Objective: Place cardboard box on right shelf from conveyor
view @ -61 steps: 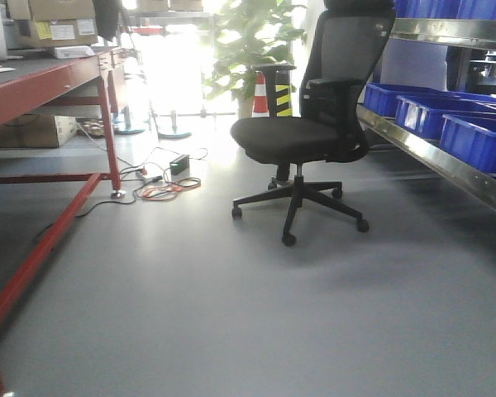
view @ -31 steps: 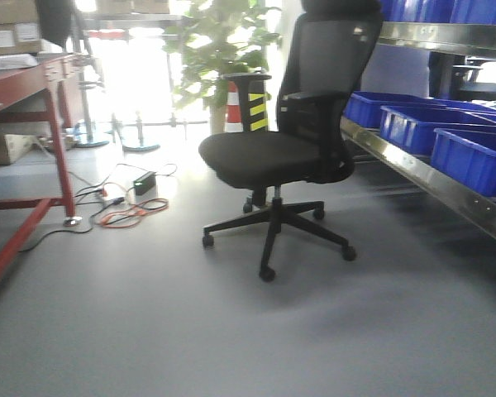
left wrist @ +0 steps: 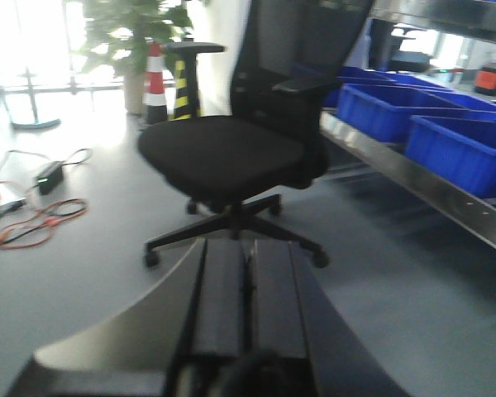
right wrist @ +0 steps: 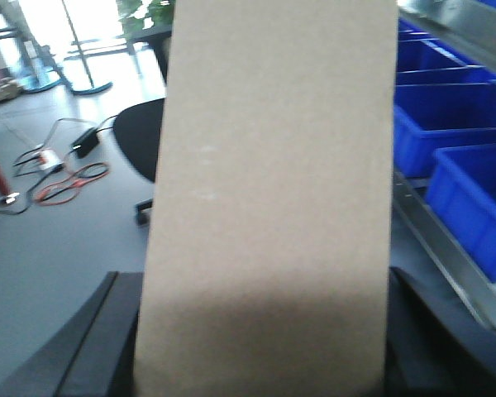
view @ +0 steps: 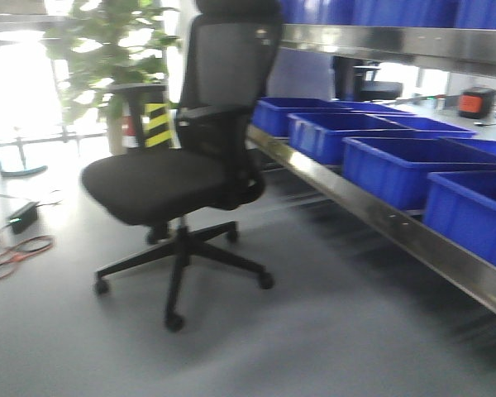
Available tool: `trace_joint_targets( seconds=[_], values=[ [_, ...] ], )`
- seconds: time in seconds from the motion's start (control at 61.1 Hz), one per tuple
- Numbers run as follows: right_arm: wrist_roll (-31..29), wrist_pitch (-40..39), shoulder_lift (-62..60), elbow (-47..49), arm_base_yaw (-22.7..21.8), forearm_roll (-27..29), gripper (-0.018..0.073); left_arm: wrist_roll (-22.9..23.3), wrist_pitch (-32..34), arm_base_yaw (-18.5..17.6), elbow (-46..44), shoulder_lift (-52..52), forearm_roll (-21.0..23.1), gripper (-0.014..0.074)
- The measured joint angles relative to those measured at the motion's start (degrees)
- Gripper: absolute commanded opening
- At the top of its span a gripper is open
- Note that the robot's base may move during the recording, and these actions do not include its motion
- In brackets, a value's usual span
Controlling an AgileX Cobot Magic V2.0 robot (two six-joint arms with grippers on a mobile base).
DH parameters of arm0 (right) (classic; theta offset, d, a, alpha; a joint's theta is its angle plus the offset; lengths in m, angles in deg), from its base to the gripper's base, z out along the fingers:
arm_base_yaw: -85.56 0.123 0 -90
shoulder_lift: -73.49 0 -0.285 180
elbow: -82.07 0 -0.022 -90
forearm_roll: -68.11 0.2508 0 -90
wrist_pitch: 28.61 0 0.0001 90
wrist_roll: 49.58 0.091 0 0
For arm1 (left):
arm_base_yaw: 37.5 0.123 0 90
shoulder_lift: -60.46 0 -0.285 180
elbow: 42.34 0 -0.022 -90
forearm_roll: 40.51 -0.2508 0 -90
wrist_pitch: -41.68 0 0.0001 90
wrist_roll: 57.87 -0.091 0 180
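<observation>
Right wrist view: your right gripper (right wrist: 263,360) grasps the cardboard box (right wrist: 273,165); only placement on the right shelf (right wrist: 467,289) to its right remains.

Chair: black mesh-back office chair (view: 157,186) on five castors, left of centre.
Bins: blue plastic bins (view: 388,165) in a row along the right, near to far.
Plant: leafy potted plant (view: 116,50), far left behind the chair.
Post: yellow-and-black striped post (view: 157,124) beside the plant.
Cables: orange cable coil (view: 16,248) and black adapter (view: 23,217) on the grey floor (view: 314,347), left.
</observation>
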State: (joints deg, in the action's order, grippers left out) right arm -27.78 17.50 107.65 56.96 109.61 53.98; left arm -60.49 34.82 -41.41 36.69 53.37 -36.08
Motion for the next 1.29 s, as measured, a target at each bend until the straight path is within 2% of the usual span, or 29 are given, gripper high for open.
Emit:
trace_joint_targets(
  seconds=[1.293],
  values=[
    [0.0, 0.0, 0.0, 0.0, 0.0, 0.0, 0.014, 0.0, 0.0, 0.0, 0.0, 0.0, 0.0, -0.0116]
  ],
)
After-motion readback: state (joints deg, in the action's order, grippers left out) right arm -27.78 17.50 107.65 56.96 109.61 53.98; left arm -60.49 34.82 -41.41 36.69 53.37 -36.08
